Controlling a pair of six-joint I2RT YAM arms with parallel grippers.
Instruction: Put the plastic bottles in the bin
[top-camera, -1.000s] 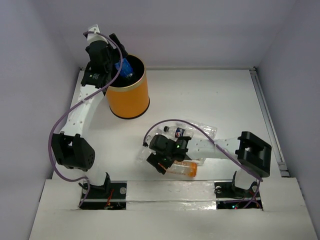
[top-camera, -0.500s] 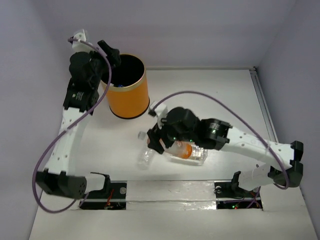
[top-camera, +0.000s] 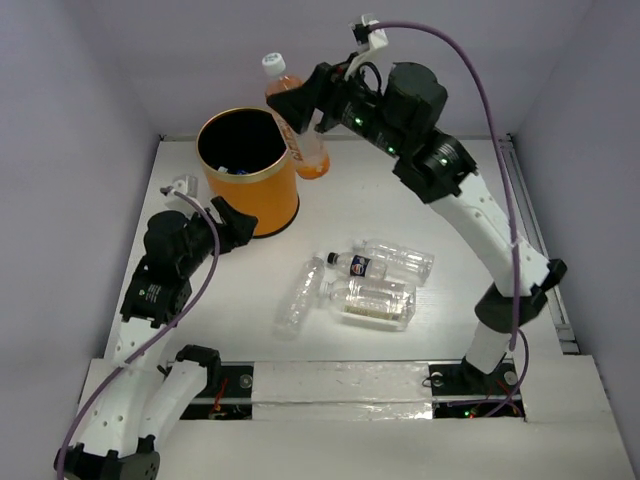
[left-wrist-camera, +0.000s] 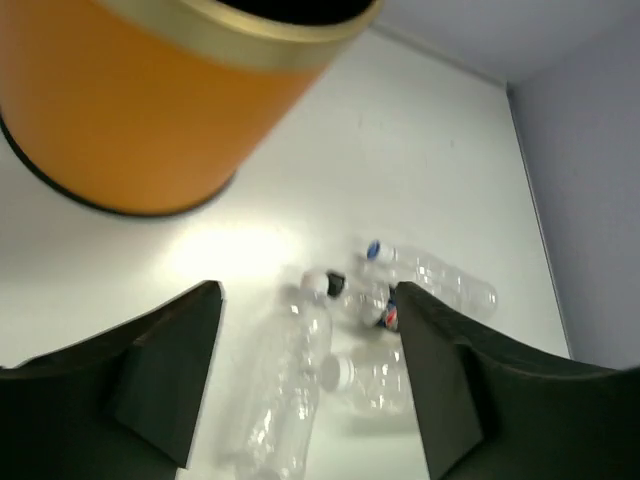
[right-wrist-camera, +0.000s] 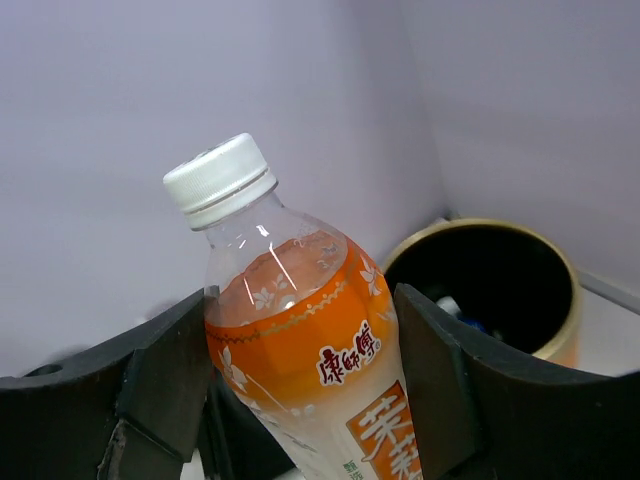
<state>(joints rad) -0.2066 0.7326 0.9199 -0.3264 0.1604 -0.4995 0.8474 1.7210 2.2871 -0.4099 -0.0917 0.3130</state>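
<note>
My right gripper (top-camera: 300, 112) is shut on the orange bottle (top-camera: 311, 156) with the white cap. It holds the bottle high and tilted, cap up, by the far right rim of the orange bin (top-camera: 262, 205). In the right wrist view the bottle (right-wrist-camera: 300, 330) sits between my fingers (right-wrist-camera: 160, 370), with the bin's black inside (right-wrist-camera: 490, 285) to the right below. A bit of blue shows in the bin. My left gripper (top-camera: 238, 222) is open and empty, about rim-high at the bin's near left side. A clear bottle (top-camera: 299, 298), a dark-label bottle (top-camera: 362, 266) and other clear bottles (top-camera: 376, 304) lie mid-table.
In the left wrist view the bin's wall (left-wrist-camera: 140, 110) fills the top left, and the lying bottles (left-wrist-camera: 285, 390) show between my open fingers (left-wrist-camera: 165, 370). White walls close the table at the back and sides. A rail (top-camera: 535, 240) runs along the right edge.
My right arm lifted the orange bottle from the near table up to the bin's far rim. My left arm left the bin's top, empty, and came down a little to its near left.
</note>
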